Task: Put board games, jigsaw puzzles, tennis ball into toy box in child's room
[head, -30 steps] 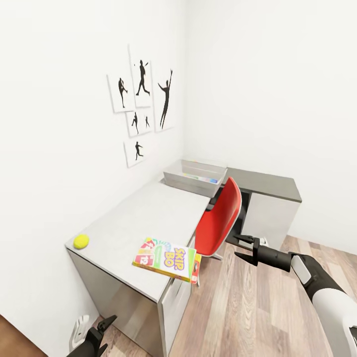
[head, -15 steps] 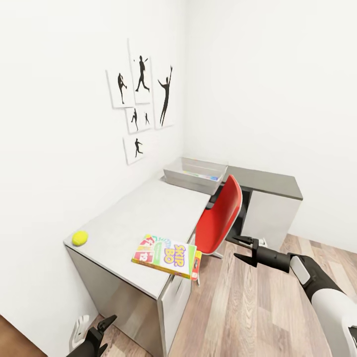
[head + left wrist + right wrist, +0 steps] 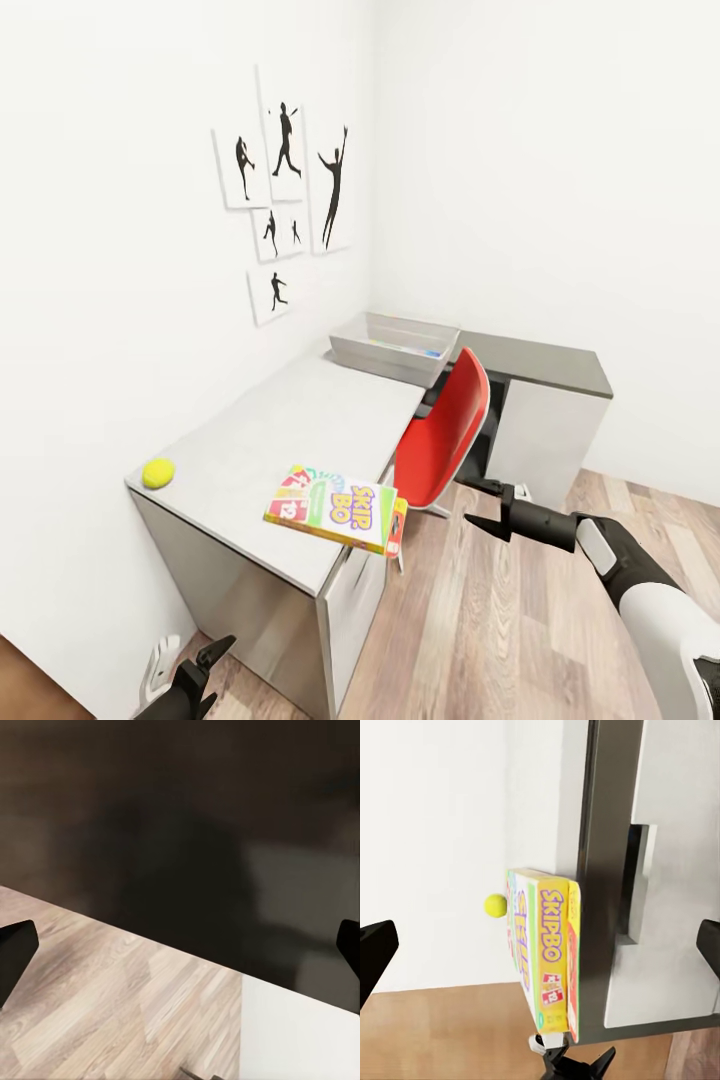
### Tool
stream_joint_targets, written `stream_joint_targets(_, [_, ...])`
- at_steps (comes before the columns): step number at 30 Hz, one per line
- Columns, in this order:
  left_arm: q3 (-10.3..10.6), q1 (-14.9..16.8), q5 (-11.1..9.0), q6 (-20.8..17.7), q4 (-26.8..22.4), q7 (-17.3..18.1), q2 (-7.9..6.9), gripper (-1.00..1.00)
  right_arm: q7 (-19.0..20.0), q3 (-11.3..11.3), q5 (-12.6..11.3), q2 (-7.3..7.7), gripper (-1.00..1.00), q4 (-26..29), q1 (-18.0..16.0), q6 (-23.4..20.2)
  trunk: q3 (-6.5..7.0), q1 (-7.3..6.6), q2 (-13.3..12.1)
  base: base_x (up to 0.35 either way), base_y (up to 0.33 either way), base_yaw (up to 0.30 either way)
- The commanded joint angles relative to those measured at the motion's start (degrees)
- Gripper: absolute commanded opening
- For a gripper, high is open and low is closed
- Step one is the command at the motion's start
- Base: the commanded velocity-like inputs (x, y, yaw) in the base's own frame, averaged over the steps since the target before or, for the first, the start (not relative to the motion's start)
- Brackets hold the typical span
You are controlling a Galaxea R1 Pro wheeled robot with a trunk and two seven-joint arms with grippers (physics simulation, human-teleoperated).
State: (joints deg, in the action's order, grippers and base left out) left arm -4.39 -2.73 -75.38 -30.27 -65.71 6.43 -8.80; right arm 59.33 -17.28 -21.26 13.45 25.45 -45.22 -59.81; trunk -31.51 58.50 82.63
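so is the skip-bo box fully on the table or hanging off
Hanging off: the Skip-Bo box lies flat on the table, its near corner past the front edge, above the drawer unit.

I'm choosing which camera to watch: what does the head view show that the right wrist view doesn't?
Head view alone: the toy box at the table's far end, the red chair, the wall pictures and the open right claw. Both: the drawer front, the Skip-Bo board game overhanging the table edge, and the tennis ball.
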Motion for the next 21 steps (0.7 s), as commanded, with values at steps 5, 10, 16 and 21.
stream_joint_targets(5, [-0.09,0.0,-0.2,-0.32,-0.03,-0.02,0.01,1.0,-0.5,-0.21,0.32,-0.27,1.0,-0.07,-0.04,-0.19,-0.95,1.11,2.05,0.0,0.0,0.0])
stream_joint_targets(10, [-0.09,0.01,-0.22,-0.32,-0.03,0.01,0.01,1.0,-1.48,-0.21,0.29,-0.44,1.0,-0.1,-0.04,-0.19,-1.84,2.2,4.05,0.0,0.0,0.0])
stream_joint_targets(16, [-0.09,-0.02,-0.27,-0.32,-0.03,0.1,0.01,1.0,-2.21,-0.23,0.27,-0.8,1.0,-0.17,-0.04,-0.19,-2.02,2.42,4.45,0.0,0.0,0.0])
stream_joint_targets(21, [-0.09,-0.04,-0.28,-0.32,-0.03,0.13,0.01,1.0,-2.53,-0.24,0.28,-1.32,1.0,-0.2,-0.04,-0.19,-2.02,2.42,4.45,0.0,0.0,0.0])
